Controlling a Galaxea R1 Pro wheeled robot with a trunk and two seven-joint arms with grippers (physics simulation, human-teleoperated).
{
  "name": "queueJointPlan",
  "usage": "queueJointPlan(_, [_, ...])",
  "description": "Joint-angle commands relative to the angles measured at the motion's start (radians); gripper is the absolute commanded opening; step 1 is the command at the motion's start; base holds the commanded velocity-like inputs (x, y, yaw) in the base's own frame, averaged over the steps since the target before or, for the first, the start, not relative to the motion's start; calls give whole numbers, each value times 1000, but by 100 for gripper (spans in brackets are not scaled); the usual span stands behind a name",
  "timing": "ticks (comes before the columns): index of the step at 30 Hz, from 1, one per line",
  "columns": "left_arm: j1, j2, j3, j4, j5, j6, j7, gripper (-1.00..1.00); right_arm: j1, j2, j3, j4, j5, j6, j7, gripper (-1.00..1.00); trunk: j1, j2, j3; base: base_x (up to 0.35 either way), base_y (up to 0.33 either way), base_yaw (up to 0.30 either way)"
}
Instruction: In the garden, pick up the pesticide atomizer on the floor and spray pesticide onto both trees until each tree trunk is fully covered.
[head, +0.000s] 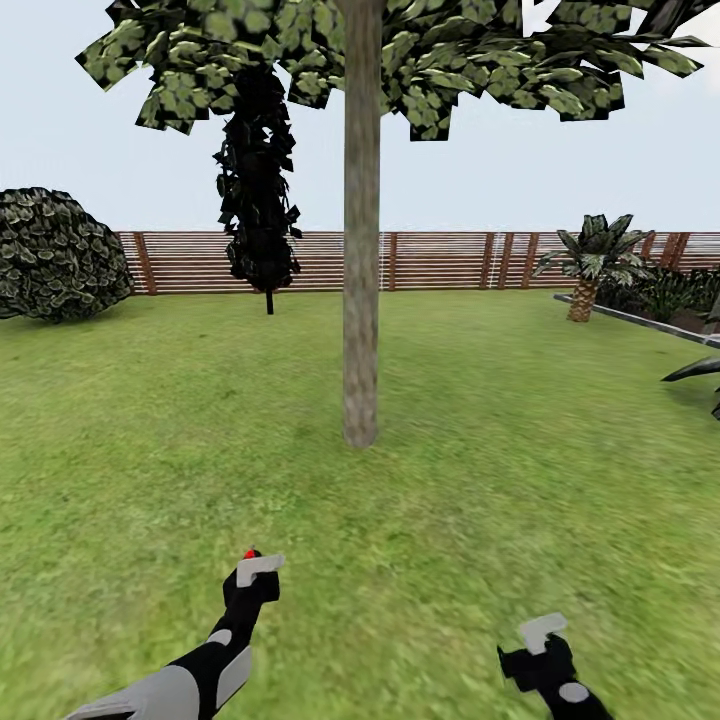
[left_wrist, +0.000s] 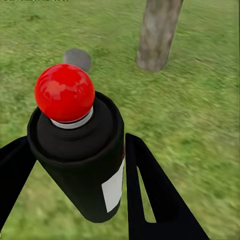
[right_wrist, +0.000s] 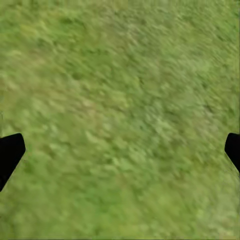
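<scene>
Pesticide atomizer (left_wrist: 80, 150) in left end effector (left_wrist: 75, 165)

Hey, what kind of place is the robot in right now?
It looks like a fenced back garden. A green lawn spreads all around, a wooden slat fence closes off the far side, and a broadleaf tree stands in the middle, with a rounded bush and a small palm near the edges.

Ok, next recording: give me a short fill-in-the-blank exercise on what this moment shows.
1. The pesticide atomizer sits between the fingers of the ____ gripper.
2. The atomizer's nozzle tip is coloured ____.
3. The right gripper has its jaws ____, with only grass between them.
4. Behind the tree trunk, a wooden ____ borders the lawn.

Missing words: left; red; open; fence
</scene>
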Motion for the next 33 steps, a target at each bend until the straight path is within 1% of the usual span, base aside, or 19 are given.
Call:
queueJointPlan(1, [0, 12, -3, -6, -1, 9, -39, -100, -107, -4, -1, 14, -1, 99, 62, 100, 0, 0, 0, 0, 0, 0])
queueJointPlan(2, [0, 34, -4, -104, 0, 183, -217, -100, -297, -12, -1, 85, 0, 181, 167, 100, 0, 0, 0, 0, 0, 0])
queueJointPlan(4, [0, 41, -5, -152, -1, 241, -273, -100, -334, -13, -1, 92, -1, 188, 195, 100, 0, 0, 0, 0, 0, 0])
queueJointPlan(6, [0, 49, -5, -223, -4, 316, -406, -100, -397, -17, -1, 100, -1, 197, 277, 100, 0, 0, 0, 0, 0, 0])
queueJointPlan(8, [0, 52, -6, -243, -5, 335, -478, -100, -421, -18, -1, 102, -2, 200, 325, 100, 0, 0, 0, 0, 0, 0])
queueJointPlan(9, [0, 55, -6, -256, -5, 347, -549, -100, -443, -19, -1, 103, -4, 202, 373, 100, 0, 0, 0, 0, 0, 0])
queueJointPlan(12, [0, 63, -7, -268, -6, 357, -651, -100, -469, -19, -1, 104, -6, 203, 448, 100, 0, 0, 0, 0, 0, 0])
queueJointPlan(13, [0, 68, -8, -272, -7, 359, -687, -100, -476, -19, -2, 104, -7, 204, 477, 100, 0, 0, 0, 0, 0, 0])
queueJointPlan(14, [0, 77, -9, -285, -10, 363, -759, -100, -486, -19, -2, 104, -7, 204, 530, 100, 0, 0, 0, 0, 0, 0])
queueJointPlan(16, [0, 87, -9, -302, -21, 365, -830, -100, -496, -18, -2, 103, -8, 205, 578, 100, 0, 0, 0, 0, 0, 0])
queueJointPlan(17, [0, 95, -10, -316, -44, 367, -898, -100, -511, -18, -2, 102, -9, 206, 626, 100, 0, 0, 0, 0, 0, 0])
queueJointPlan(18, [0, 104, -10, -330, -100, 369, -986, -100, -536, -17, -3, 101, -10, 208, 701, 100, 0, 0, 0, 0, 0, 0])
queueJointPlan(20, [0, 108, -11, -338, -155, 370, -1047, -100, -561, -17, -3, 101, -10, 209, 773, 100, 0, 0, 0, 0, 0, 0])
queueJointPlan(22, [0, 110, -11, -342, -187, 371, -1080, -100, -588, -16, -3, 101, -10, 214, 842, 100, 0, 0, 0, 0, 0, 0])
queueJointPlan(26, [0, 112, -12, -344, -210, 371, -1106, -100, -623, -7, -3, 100, -10, 258, 952, 100, 0, 0, 0, 0, 0, 0])
queueJointPlan(28, [0, 112, -13, -346, -216, 371, -1125, -100, -636, 21, -3, 91, -10, 282, 994, 100, 0, 0, 0, 0, 0, 0])
queueJointPlan(29, [0, 112, -13, -346, -218, 371, -1142, -100, -641, 46, -3, 82, -10, 291, 1010, 100, 0, 0, 0, 0, 0, 0])
queueJointPlan(32, [0, 112, -14, -347, -219, 372, -1166, -100, -645, 90, -2, 71, -7, 299, 1024, 100, 0, 0, 0, 0, 0, 0])
queueJointPlan(33, [0, 112, -14, -347, -220, 372, -1175, -100, -646, 116, -1, 67, -6, 303, 1030, -100, 0, 0, 0, 0, 0, 0])
